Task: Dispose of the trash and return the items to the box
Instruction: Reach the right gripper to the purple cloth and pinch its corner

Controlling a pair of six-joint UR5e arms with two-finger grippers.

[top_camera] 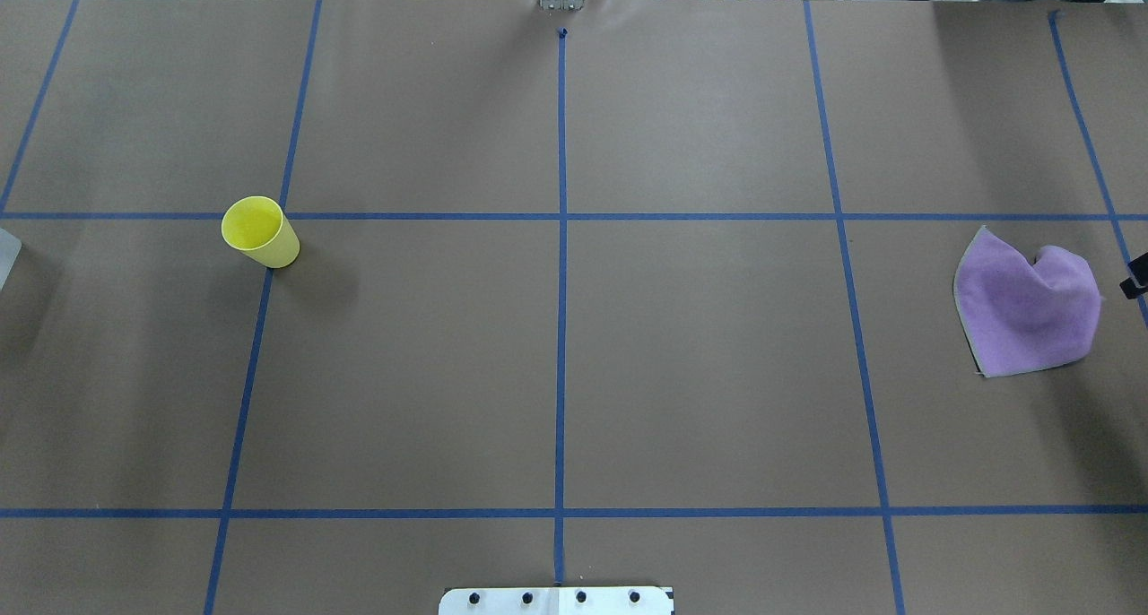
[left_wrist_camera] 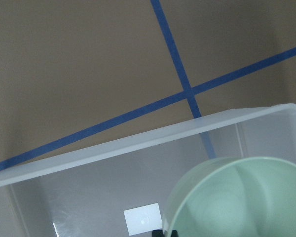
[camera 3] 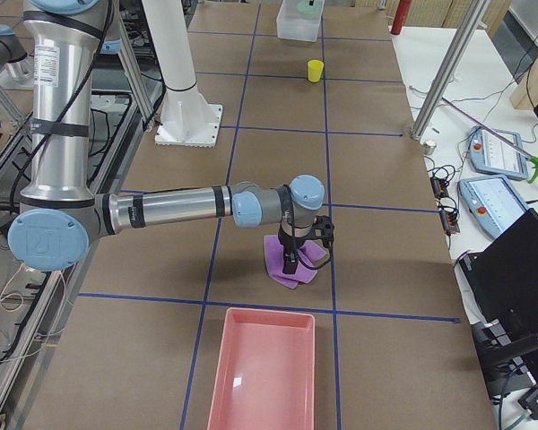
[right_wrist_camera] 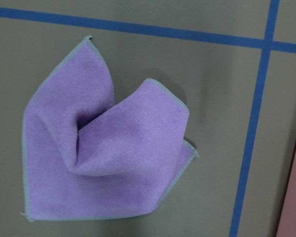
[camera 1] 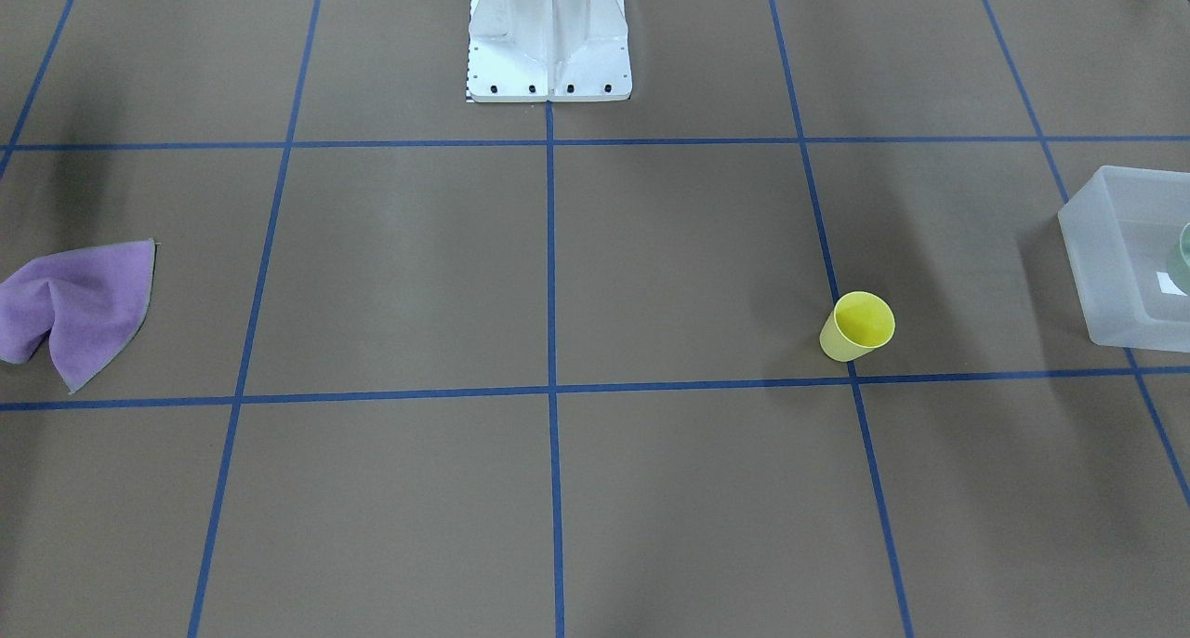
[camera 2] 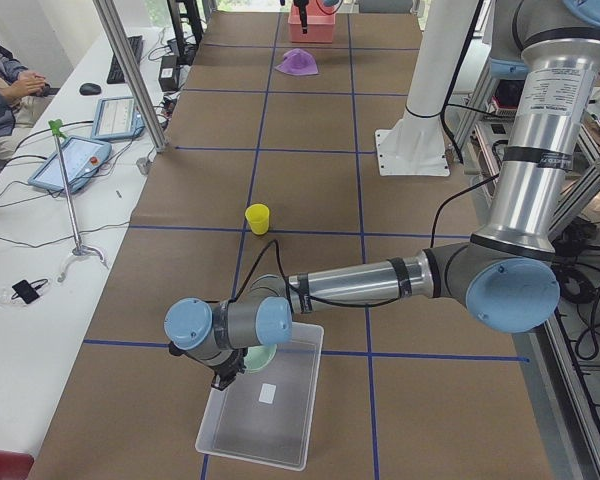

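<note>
The left fingers [camera 2: 223, 378] hang over one end of a frosted white bin [camera 2: 255, 430] that sits on the brown table [top_camera: 700, 364], which is marked with blue tape lines. A pale green bowl [left_wrist_camera: 237, 202] is held by these fingers, within the bin's walls, tilted so its hollow faces the wrist camera. Only a dark sliver shows at the bowl's rim, but the fingers grasp the bowl. A small white label [left_wrist_camera: 143, 218] on the bin's bottom lies just beside the bowl.

A yellow cup [top_camera: 260, 231] stands upright on a tape line, well apart from the left fingers.

The right fingers [camera 3: 290, 261] point down directly above a rumpled purple cloth [right_wrist_camera: 103, 153] lying on the table. They are spread and do not touch the cloth. A pink tray [camera 3: 260, 376] lies near the cloth, at the table's end.
</note>
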